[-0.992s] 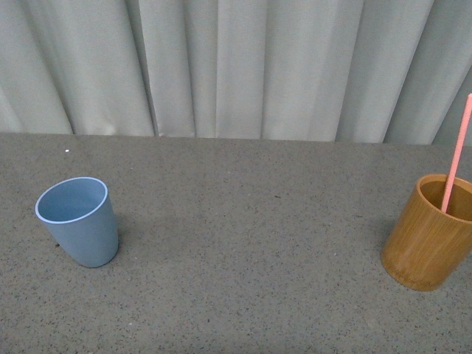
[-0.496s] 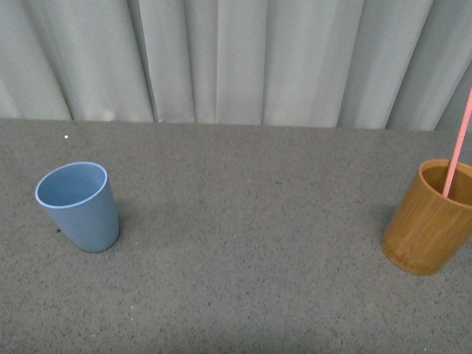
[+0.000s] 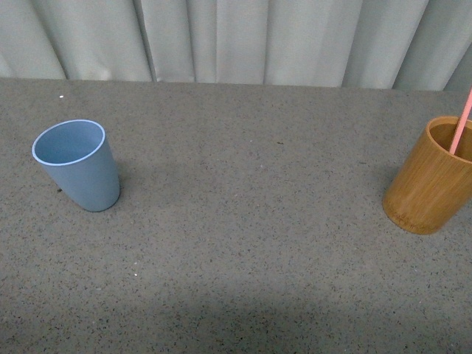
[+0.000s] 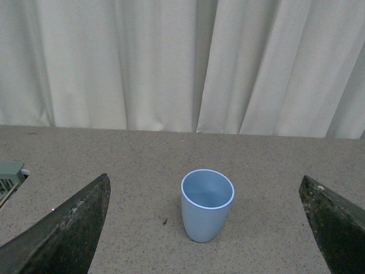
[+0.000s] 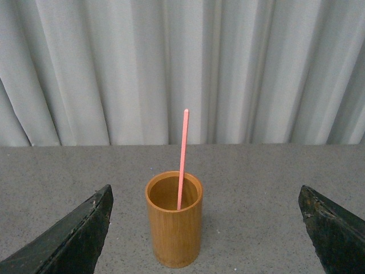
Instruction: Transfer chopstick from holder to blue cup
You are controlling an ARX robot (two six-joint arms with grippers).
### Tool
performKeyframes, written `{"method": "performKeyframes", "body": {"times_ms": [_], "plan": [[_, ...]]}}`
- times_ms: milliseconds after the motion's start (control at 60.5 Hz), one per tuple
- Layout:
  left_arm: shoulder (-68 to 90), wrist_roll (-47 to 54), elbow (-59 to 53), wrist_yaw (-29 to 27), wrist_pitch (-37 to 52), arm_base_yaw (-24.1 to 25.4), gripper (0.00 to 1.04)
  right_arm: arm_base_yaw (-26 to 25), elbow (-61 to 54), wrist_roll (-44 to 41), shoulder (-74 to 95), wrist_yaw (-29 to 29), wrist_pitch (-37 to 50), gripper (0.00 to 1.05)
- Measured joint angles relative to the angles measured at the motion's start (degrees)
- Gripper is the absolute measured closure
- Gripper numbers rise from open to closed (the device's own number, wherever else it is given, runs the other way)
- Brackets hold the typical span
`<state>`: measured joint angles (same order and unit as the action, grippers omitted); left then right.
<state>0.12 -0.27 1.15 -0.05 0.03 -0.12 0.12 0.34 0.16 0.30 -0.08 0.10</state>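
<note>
Now the front view takes in more of the grey speckled table (image 3: 251,243) and less of the pale curtain (image 3: 221,37) than a second ago. The table's far edge sits higher in the picture, and so do both vessels, though they have not shifted against each other. The blue cup (image 3: 77,164) stands upright and empty at the left side of the table. The bamboo holder (image 3: 431,177) stands upright well apart from it at the right. The pink chopstick (image 3: 461,127) is still in the holder, leaning on its rim and running out of the picture at the right edge, so less of it shows than before. Neither arm appears in the front view. In the left wrist view the left gripper (image 4: 203,180) has its jaws wide apart and empty, with the blue cup on the table between its dark fingers (image 4: 74,228). In the right wrist view the right gripper (image 5: 205,188) is likewise spread wide and holds nothing, and the holder with the chopstick stands between its fingers (image 5: 74,234), untouched.
</note>
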Motion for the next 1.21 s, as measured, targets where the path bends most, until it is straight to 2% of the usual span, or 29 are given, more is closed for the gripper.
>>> {"method": "performKeyframes", "body": {"times_ms": [1207], "plan": [[0.02,0.0,0.02,0.0,-0.02,0.0,0.07,0.0,0.0,0.0,0.0,0.0,0.0,0.09]]}}
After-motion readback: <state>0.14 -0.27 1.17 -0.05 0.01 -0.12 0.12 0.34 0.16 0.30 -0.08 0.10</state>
